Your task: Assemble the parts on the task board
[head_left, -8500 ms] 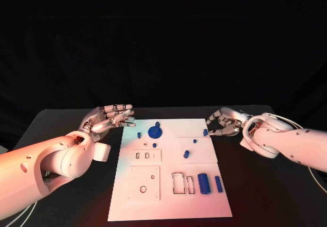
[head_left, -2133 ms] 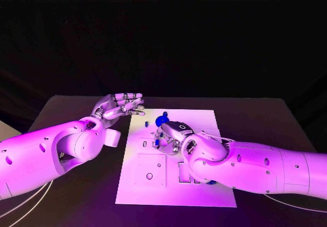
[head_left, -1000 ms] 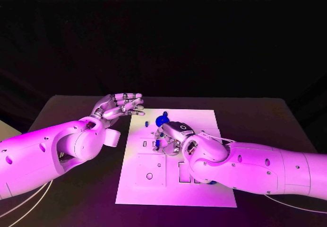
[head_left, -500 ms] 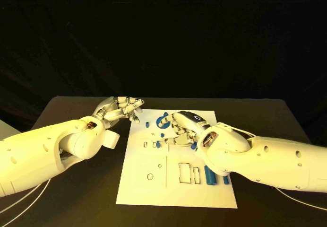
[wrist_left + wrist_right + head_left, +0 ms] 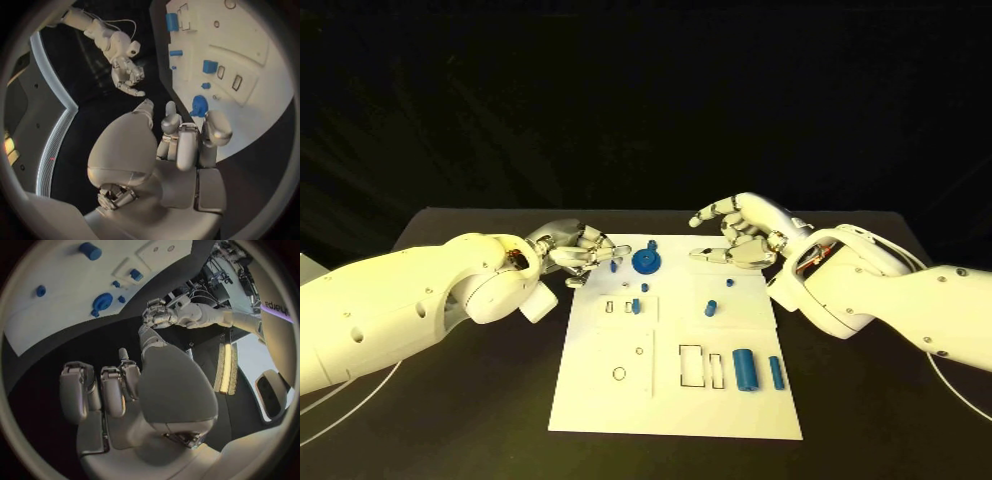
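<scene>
**Head view: board partly filled, both hands empty at far end**

Head view, L to R. Left hand [image 5: 574, 250] sits at the far-left corner of the task board [image 5: 603, 400], fingers curled in, nothing visibly in them; left wrist view agrees, fingers [image 5: 187, 145] bunched over the board edge near the round blue part. On the board, far end: big round blue part [image 5: 646, 262] w/ a small blue peg [image 5: 615, 267] beside it. Mid-left: small blue block [image 5: 635, 306] next to two little slots. Centre: short blue peg [image 5: 711, 308]. Near end, right side: thick blue cylinder [image 5: 744, 370] and thin blue bar [image 5: 776, 372] lying loose beside the open rectangular slots [image 5: 691, 366]. Right hand [image 5: 740, 235] hovers over the far-right corner, fingers part-curled and apart, holding nothing as far as I can see; right wrist view shows its fingers [image 5: 112, 387] bare.

Judgement: a few small pieces look seated, but cylinder + bar aren't in yet and the slots are unfilled, so prob. under halfway. Can't tell if the round part is fully seated.
</scene>
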Available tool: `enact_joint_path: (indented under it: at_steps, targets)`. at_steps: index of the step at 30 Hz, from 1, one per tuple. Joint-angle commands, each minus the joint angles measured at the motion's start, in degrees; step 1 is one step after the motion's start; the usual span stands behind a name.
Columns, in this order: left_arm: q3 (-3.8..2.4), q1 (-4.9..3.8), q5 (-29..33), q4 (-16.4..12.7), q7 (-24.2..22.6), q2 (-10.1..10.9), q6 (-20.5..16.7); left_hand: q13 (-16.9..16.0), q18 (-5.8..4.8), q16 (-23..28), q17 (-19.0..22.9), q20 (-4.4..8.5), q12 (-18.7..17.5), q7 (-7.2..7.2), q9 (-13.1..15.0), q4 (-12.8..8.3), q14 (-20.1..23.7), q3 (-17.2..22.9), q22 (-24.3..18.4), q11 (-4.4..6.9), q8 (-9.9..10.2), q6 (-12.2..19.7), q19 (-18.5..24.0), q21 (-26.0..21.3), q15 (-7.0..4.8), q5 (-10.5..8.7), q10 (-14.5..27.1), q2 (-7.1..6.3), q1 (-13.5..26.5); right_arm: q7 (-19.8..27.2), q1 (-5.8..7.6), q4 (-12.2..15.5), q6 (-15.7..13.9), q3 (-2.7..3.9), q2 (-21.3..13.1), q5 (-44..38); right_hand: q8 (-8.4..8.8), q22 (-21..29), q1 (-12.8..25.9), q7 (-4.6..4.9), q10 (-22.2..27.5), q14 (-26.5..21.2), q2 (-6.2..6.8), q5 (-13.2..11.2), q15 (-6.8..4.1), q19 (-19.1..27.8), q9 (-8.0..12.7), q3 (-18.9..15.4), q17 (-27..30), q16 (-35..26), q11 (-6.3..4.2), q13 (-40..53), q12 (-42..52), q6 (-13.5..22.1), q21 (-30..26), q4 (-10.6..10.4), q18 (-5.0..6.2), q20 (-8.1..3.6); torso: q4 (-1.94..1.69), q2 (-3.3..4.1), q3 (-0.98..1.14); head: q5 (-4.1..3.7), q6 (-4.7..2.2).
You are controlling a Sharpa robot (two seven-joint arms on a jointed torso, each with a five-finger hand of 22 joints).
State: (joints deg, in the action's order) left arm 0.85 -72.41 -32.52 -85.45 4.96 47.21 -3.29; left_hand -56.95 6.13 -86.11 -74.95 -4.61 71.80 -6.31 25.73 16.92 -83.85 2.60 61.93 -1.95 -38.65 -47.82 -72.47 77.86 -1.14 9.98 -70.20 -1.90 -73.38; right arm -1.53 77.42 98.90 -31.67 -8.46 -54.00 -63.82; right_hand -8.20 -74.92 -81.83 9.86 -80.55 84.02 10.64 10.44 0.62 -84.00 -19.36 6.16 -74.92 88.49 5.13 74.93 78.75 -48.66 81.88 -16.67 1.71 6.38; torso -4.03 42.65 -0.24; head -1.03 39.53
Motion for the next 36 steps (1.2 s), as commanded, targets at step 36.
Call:
enact_joint_path:
  at_steps: [36]
  targets:
    - [2.05, -4.65, -22.9, 8.9, 27.5, -14.0, 22.2, -2.4, -0.80, -0.7, -7.9, -0.08, 1.2, 0.01, 3.1, 0.0, -3.5, -3.1, 2.8, -0.17, 0.2, 1.5, -1.3, 1.8, -0.19, -0.63, -0.9, 2.02, 5.9, 1.1, 0.82, -3.9, 1.8, 0.04, 0.0, 10.7, -0.46, -9.9, -0.4, 0.01, 0.0, 4.7, -0.40, 0.1, 0.10, -1.7, -0.1, -0.1, -9.9, -0.3, -0.14, 4.1, 0.2, -0.5, -0.3, 0.0, 0.38, 0.31, 0.17, -0.57, 0.33, 0.53, 1.50]
